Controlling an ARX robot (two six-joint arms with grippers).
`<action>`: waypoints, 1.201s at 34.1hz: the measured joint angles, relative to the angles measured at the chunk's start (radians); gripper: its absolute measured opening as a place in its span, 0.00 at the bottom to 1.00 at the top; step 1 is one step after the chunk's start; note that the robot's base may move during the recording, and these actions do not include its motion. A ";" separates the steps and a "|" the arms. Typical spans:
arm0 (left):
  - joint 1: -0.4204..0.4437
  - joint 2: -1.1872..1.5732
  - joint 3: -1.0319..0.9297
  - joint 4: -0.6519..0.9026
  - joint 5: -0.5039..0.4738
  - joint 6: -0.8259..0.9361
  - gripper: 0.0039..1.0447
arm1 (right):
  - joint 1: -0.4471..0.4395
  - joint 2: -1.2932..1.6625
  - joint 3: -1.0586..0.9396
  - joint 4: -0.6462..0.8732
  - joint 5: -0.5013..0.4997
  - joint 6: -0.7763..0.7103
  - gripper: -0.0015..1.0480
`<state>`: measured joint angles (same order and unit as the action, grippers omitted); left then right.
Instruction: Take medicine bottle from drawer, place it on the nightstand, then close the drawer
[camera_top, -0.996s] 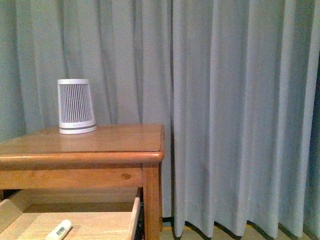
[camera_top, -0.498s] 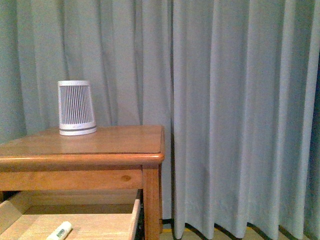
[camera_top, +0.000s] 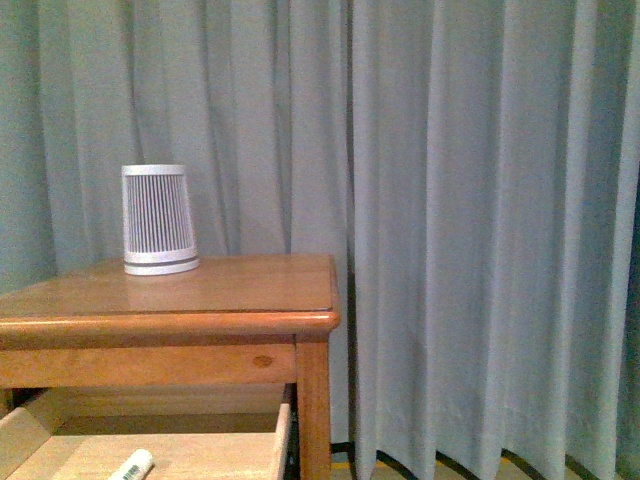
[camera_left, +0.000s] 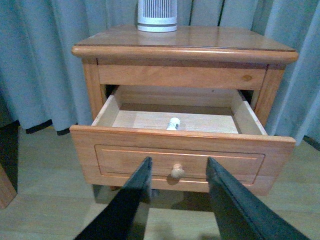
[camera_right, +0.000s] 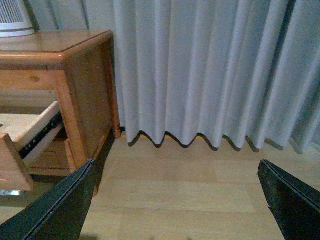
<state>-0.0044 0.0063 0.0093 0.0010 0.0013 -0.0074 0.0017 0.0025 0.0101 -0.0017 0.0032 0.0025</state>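
Observation:
The orange-brown nightstand (camera_top: 200, 290) (camera_left: 185, 47) (camera_right: 85, 75) stands before a curtain. Its upper drawer (camera_left: 182, 150) (camera_top: 150, 445) (camera_right: 20, 135) is pulled out, showing a pale wood interior. The small white medicine bottle (camera_left: 173, 123) (camera_top: 131, 466) lies on the drawer floor. In the left wrist view my left gripper (camera_left: 176, 167) is open, in front of the drawer panel, its dark fingers either side of the round knob (camera_left: 177, 171) without touching it. In the right wrist view my right gripper (camera_right: 175, 172) is wide open over bare floor, to the side of the nightstand. Neither gripper holds anything.
A large white ribbed tapered cylinder (camera_top: 158, 220) (camera_left: 157, 15) (camera_right: 15, 17) stands on the nightstand top near the back. A grey-blue curtain (camera_top: 480, 230) (camera_right: 210, 70) hangs behind and beside the nightstand. Pale wood flooring (camera_right: 175, 180) lies below.
The front view has shifted slightly: nightstand and cylinder now sit a little further right and lower in frame. The bottle stays in the drawer.

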 joint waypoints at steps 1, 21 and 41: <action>0.000 0.000 0.000 0.000 -0.001 0.000 0.44 | 0.000 0.000 0.000 0.000 0.000 0.000 0.93; 0.000 -0.006 0.000 -0.002 -0.003 0.003 0.94 | 0.000 0.000 0.000 0.002 0.000 0.000 0.93; 0.000 -0.005 0.000 -0.003 -0.004 0.003 0.94 | 0.087 0.780 0.306 0.223 0.337 0.270 0.93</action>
<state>-0.0040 0.0013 0.0093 -0.0021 -0.0029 -0.0048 0.0891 0.7826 0.3164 0.2214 0.3401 0.2722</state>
